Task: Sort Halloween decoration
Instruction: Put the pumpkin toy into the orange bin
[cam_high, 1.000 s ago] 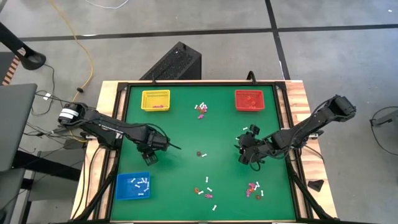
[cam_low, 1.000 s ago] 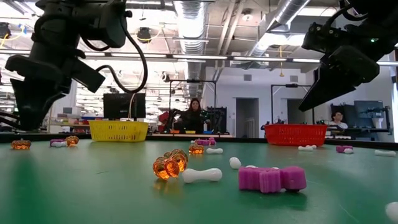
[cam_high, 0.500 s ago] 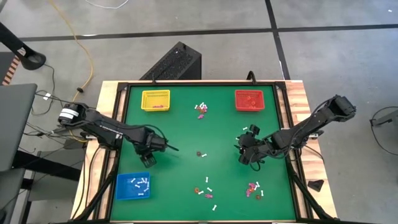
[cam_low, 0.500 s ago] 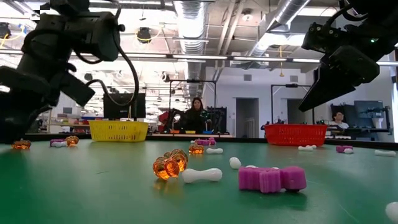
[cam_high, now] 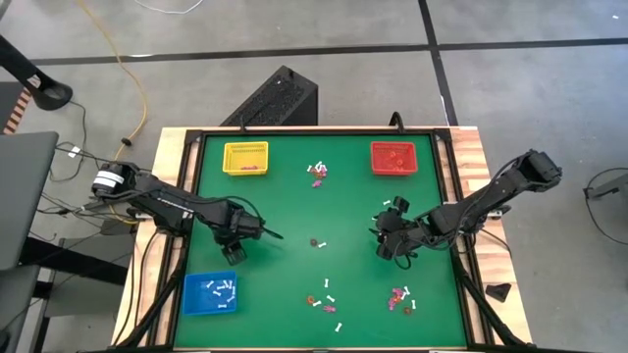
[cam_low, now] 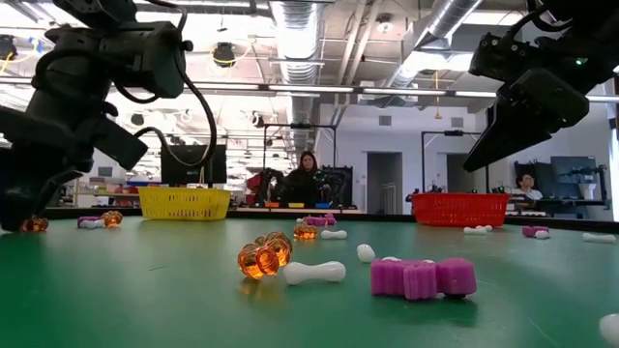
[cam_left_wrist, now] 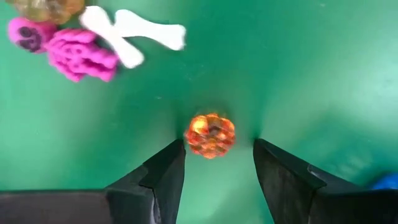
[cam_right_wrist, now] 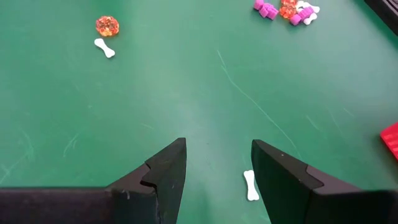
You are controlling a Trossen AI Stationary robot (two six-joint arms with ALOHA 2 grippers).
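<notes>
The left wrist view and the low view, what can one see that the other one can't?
Only the left wrist view shows the orange pumpkin lying on the mat between the left gripper's open fingers, not gripped.

Only the low view shows the room behind: a person far off, the yellow tray and red tray, and both arms hanging above the table.

Both show the green mat with white bones, pink trinkets and orange pumpkins.

Yellow tray [cam_high: 245, 157], red tray [cam_high: 393, 158] and blue tray [cam_high: 210, 293] sit on the green table [cam_high: 343, 211].
</notes>
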